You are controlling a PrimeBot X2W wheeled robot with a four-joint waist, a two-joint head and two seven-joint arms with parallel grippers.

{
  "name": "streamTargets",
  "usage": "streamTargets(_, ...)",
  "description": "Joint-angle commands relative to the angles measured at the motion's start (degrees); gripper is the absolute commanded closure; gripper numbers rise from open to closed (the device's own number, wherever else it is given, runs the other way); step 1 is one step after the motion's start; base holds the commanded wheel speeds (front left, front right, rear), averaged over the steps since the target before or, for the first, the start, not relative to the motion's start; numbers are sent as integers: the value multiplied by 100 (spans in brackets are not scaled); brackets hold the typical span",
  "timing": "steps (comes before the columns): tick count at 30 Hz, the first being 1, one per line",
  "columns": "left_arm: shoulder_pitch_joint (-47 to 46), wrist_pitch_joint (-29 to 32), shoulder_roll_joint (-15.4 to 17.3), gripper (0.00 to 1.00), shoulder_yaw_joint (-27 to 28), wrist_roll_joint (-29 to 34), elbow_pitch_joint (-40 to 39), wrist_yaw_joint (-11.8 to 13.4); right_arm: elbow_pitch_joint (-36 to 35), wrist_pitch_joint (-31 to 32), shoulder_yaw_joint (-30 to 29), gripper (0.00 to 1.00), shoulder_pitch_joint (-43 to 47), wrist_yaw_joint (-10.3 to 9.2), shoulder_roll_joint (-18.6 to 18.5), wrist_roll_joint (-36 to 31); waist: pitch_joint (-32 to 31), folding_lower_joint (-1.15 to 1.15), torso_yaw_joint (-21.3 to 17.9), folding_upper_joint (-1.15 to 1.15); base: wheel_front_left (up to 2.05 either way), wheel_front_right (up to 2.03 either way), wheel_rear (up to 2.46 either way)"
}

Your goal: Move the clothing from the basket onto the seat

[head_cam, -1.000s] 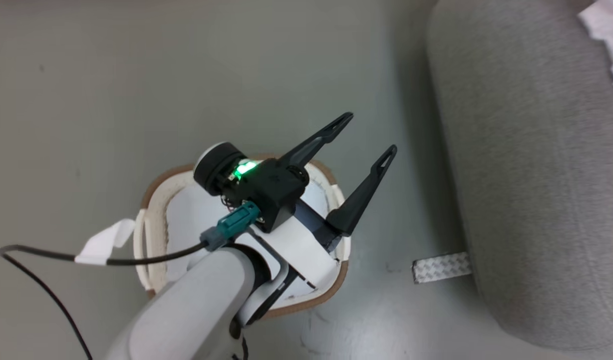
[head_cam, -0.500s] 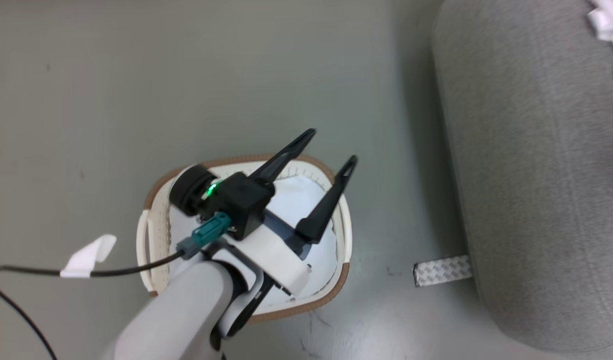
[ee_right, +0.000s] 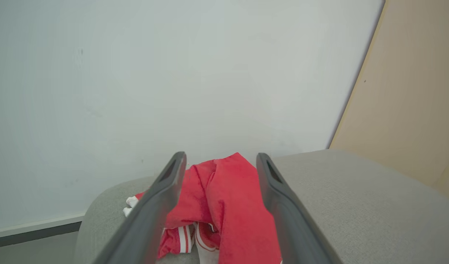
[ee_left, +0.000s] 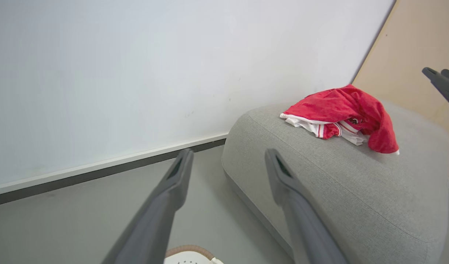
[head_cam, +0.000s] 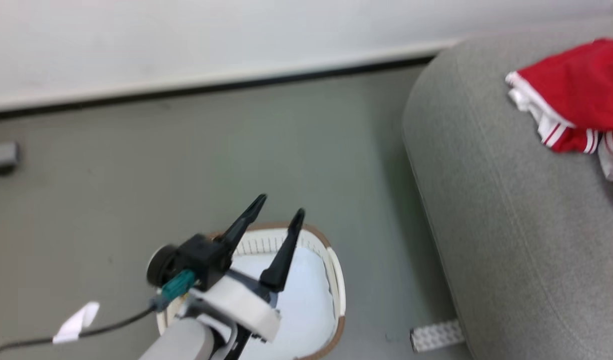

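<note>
The basket (head_cam: 338,280) stands on the floor (head_cam: 236,150), with a flat pad (head_cam: 306,300) lying in it and the left gripper (head_cam: 280,205) hanging over its far rim, fingers pointing toward the wall (head_cam: 236,40) that runs behind the basket. Right of the basket and apart from it is the seat (head_cam: 511,225); a small plate (head_cam: 436,336) lies on the floor between the two, and a cable (head_cam: 116,325) runs off to the basket's left. The clothing (head_cam: 576,100) lies heaped on the seat, right of the basket and farther back, with the right gripper (ee_right: 220,157) raised clear of the heap.
</note>
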Motion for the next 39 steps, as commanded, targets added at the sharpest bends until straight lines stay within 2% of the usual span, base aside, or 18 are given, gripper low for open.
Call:
streamTargets(1, 175, -81, 5, 0, 31, -39, 66, 61, -61, -29, 124, 0, 220, -13, 7, 119, -466, 1, 171, 0, 0, 0, 0)
streamTargets(10, 1064, -478, -38, 0, 490, -280, 721, 542, -805, -74, 1601, 0, 1917, -13, -9, 799, -1349, 1, 680, 0, 0, 0, 0)
streamTargets(16, 1593, -555, -45, 0, 909, -379, 1043, 573, -1041, -76, 2419, 0, 2827, -14, -9, 1107, -1605, 1, 916, 0, 0, 0, 0)
streamTargets(19, 1816, -558, -117, 0, 1219, -252, 1017, 525, -1059, -77, 2692, 0, 3152, -14, -5, 1242, -1697, 1, 1010, 0, 0, 0, 0)
streamTargets(25, 2246, -561, -365, 0, 1847, -5, 1097, 235, -1022, -78, 2961, 0, 3591, -13, 1, 1418, -1818, 1, 1086, 0, 0, 0, 0)
streamTargets(39, 2526, -561, -885, 0, 2653, 704, 1317, -363, -824, -78, 2961, 0, 3655, -13, 0, 1449, -1917, 1, 958, 0, 0, 0, 0)
